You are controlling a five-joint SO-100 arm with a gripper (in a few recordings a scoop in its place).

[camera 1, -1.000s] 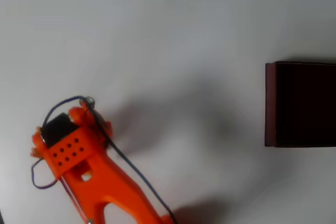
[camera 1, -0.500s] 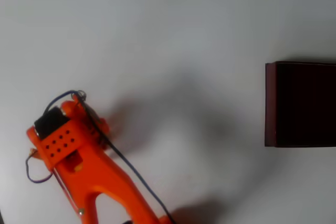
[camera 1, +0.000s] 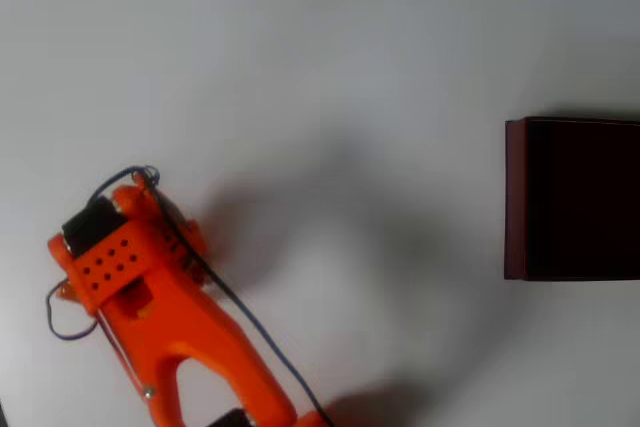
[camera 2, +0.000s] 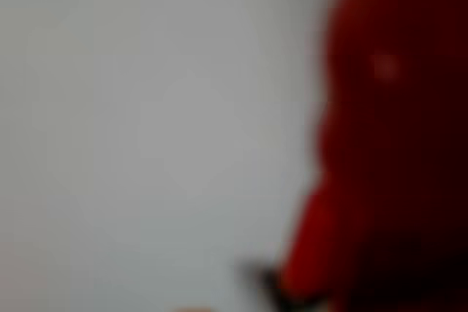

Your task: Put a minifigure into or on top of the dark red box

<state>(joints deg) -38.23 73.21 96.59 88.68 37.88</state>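
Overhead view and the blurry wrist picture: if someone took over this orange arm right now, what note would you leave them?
Gripper: under the orange arm at lower left of the overhead view; open or shut cannot be told.
Wrist view: a blurred red shape sits close to the lens, too soft to identify; possibly the minifigure, unconfirmed.
Dark red box: at the right edge of the white table, far from the arm; its dark interior shows nothing inside.
Done: nothing placed yet.
Left: confirm the grasp, carry across, drop into the box.
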